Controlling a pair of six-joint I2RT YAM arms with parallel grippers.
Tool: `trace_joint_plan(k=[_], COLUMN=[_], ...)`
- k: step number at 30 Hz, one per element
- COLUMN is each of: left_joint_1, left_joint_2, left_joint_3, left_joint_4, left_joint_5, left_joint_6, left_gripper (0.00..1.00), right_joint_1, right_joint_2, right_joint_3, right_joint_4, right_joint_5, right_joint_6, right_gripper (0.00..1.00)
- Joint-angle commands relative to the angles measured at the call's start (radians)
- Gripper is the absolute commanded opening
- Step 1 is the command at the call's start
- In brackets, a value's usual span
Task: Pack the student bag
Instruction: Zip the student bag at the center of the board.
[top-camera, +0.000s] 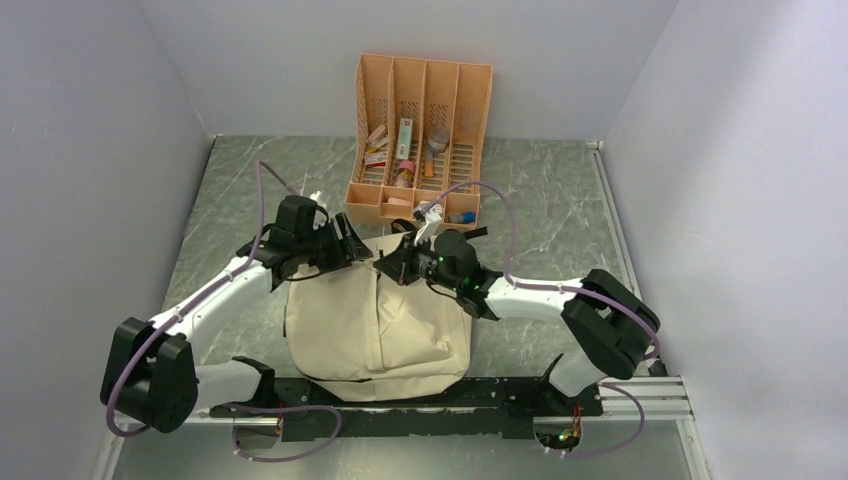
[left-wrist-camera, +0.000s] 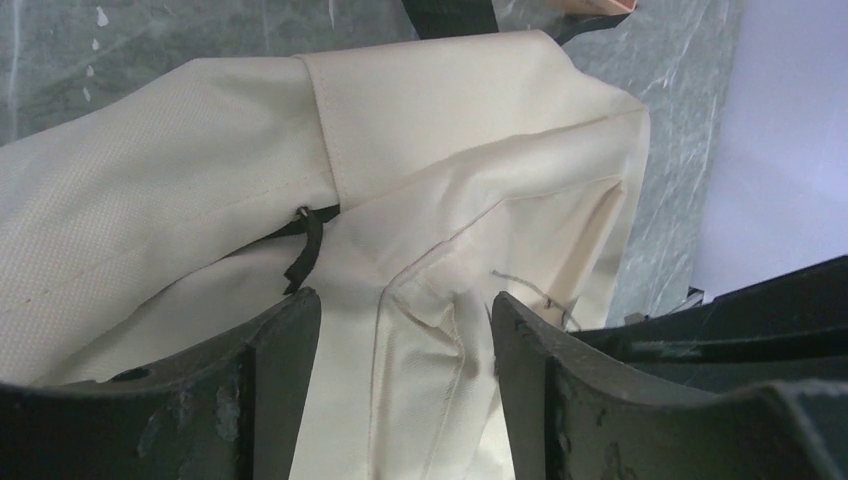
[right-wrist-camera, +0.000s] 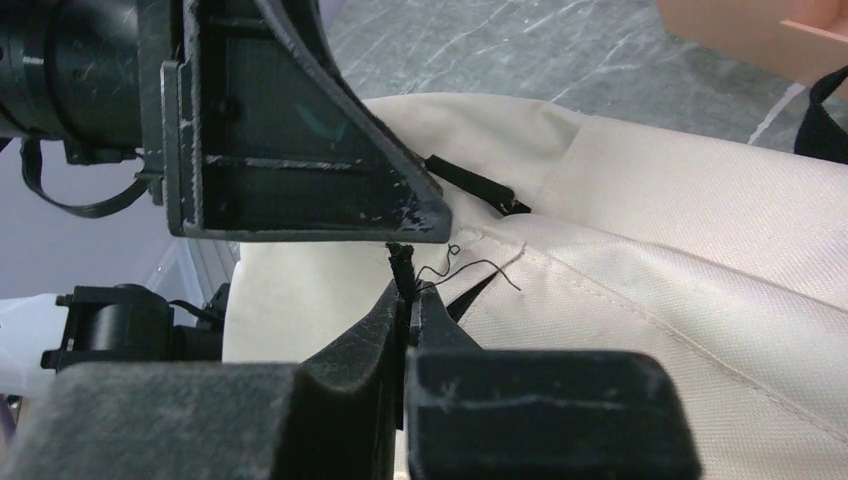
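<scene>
Student bag (top-camera: 375, 325): a cream fabric backpack lying flat on the grey marbled table (top-camera: 560, 200). It sits in the middle, toward the near edge, with its far end close to the foot of the organiser.
Left gripper (left-wrist-camera: 403, 305): over the bag's far-left corner. Its fingers are spread well apart and a raised ridge of cream cloth stands between them (whether either pad touches the cloth cannot be told).
Right gripper (right-wrist-camera: 410, 292): at the bag's far edge, just right of the left one. Its fingers are pressed together on a short black tab (right-wrist-camera: 402, 262) that sticks up from a seam.
Loose thread (right-wrist-camera: 480, 268): a thin dark curl lying on the cloth just beside the pinched tab.
Spacing of the two heads: they nearly meet. In the right wrist view one of the left fingers (right-wrist-camera: 300, 130) sits just above the right fingertips.
Black pull cord (left-wrist-camera: 305, 245): hangs from the seam where two panels meet, to the left of the ridge.
Black strap (left-wrist-camera: 450, 15): at the bag's far end, running off toward the organiser.
Desk organiser (top-camera: 420, 120): orange slotted plastic with four compartments, against the rear wall. Small items lie in its slots (too small to name).
</scene>
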Motion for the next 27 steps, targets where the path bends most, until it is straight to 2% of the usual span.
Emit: trace_joint_plan(k=[1,7,12,16,24,27], left_joint_1=[-0.005,-0.036,-0.076,-0.095,-0.101,-0.101], left_joint_2=[0.025,0.065,0.074,0.082,0.107,0.114], left_joint_3=[0.047,0.050,0.046,0.046,0.073,0.080], left_joint_4=[0.010,0.029,0.033,0.029,0.012,0.010], left_joint_5=[0.034,0.049,0.046,0.045,0.043,0.035], left_joint_6=[-0.028,-0.041,-0.045,-0.031,0.018,0.033], left_gripper=[0.70,0.72,0.63,0.49,0.06,0.05], right_joint_1=[0.017,0.028,0.032,0.032,0.032,0.032], right_joint_2=[-0.003,0.003,0.005,0.008,0.008,0.005], right_joint_3=[0.033,0.051,0.062,0.067,0.076,0.076], right_joint_4=[0.054,0.042,0.019,0.002,-0.025,-0.044], right_joint_5=[-0.017,-0.018,-0.004,0.001,0.005,0.013], right_joint_6=[-0.048,-0.073,-0.092,-0.109,-0.128,-0.136], right_gripper=[0.00,0.00,0.00,0.00,0.00,0.00])
